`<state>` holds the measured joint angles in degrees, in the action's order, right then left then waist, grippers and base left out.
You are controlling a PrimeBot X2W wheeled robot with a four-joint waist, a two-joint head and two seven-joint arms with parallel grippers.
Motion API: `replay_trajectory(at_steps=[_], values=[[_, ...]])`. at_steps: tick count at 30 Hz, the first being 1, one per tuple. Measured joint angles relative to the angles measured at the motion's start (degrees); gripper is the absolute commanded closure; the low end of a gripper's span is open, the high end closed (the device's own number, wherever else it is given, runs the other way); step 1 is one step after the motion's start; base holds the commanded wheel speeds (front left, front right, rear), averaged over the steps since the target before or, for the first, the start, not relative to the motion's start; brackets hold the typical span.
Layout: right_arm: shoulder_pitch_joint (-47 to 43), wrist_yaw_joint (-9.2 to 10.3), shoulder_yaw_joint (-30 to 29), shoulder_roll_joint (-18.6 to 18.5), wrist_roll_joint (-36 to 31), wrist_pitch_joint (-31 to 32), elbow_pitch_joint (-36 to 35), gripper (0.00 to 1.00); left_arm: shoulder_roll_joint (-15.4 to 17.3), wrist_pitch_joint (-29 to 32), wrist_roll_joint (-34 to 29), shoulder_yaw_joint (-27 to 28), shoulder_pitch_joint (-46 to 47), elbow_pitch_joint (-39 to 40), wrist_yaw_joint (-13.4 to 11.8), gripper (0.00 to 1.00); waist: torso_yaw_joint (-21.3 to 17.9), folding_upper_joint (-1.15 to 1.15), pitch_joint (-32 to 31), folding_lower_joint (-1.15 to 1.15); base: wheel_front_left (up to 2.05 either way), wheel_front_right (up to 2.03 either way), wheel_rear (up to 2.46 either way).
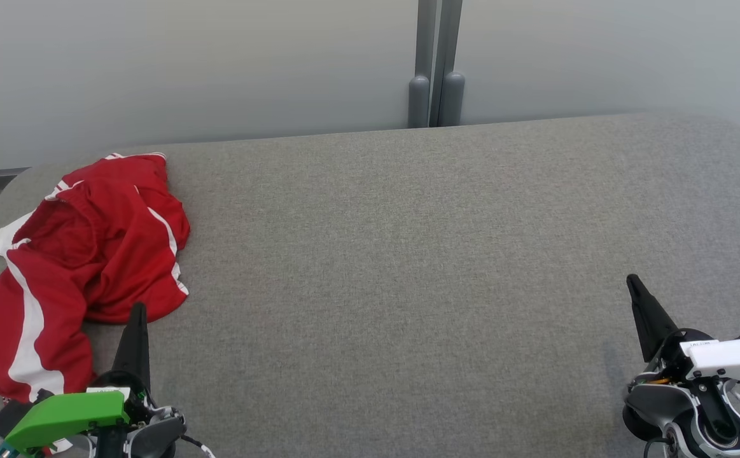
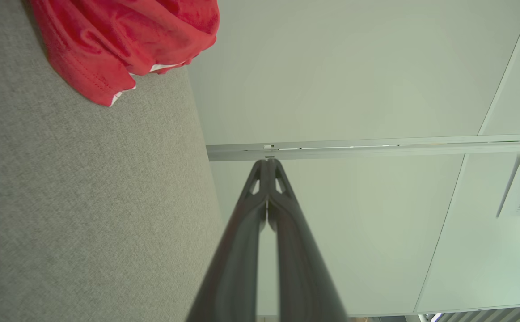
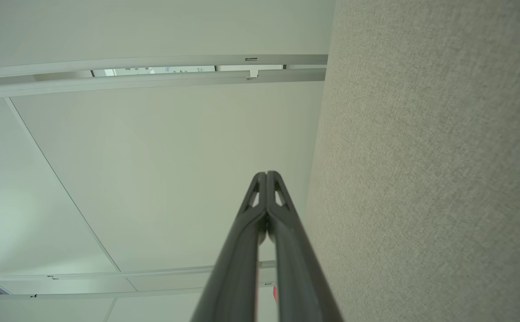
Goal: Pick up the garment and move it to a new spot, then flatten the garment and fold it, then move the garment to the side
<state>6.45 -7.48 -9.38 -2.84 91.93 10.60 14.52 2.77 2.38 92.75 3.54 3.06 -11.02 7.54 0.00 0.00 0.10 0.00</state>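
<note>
We see the garment (image 1: 90, 254) in bright red, with white stripes and white edging. The table (image 1: 408, 254) is a heathered grey weave. The left gripper (image 1: 138, 312) has black fingers and a green cover (image 1: 67, 420). The right gripper (image 1: 632, 281) has black fingers and a white cover (image 1: 732, 359). The wall (image 1: 185, 63) is pale grey.

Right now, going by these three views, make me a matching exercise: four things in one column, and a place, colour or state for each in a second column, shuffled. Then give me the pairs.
Column one:
1. garment
2. left gripper
3. right gripper
4. table

Column two:
A. shut, at the lower right of the head view
B. red with white stripes, crumpled at the left end
C. grey woven surface
D. shut, at the lower left of the head view

Pairs: 1-B, 2-D, 3-A, 4-C.
</note>
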Motion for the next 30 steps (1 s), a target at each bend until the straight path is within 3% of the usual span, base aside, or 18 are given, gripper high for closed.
replay_trajectory(at_steps=[26,27,30], values=[[0.0,0.0,0.0,0.0,0.0,0.0,0.0,1.0,0.0,0.0,0.0,0.0,0.0,0.0,0.0,1.0,0.0,0.0,0.0,0.0,0.0,0.0,0.0],[-0.14,0.0,0.01,0.05,0.0,-0.02,0.19,0.0,-0.03,0.0,0.0,-0.02,-0.1,-0.23,0.0,0.0,0.0,0.0,0.0,0.0,0.0,0.0,0.0],[-1.48,0.01,0.13,0.56,0.0,-0.03,1.63,0.0,-0.22,0.0,0.0,-0.16,-1.2,-1.79,0.0,0.0,0.0,0.0,0.0,0.0,0.0,0.0,0.0]])
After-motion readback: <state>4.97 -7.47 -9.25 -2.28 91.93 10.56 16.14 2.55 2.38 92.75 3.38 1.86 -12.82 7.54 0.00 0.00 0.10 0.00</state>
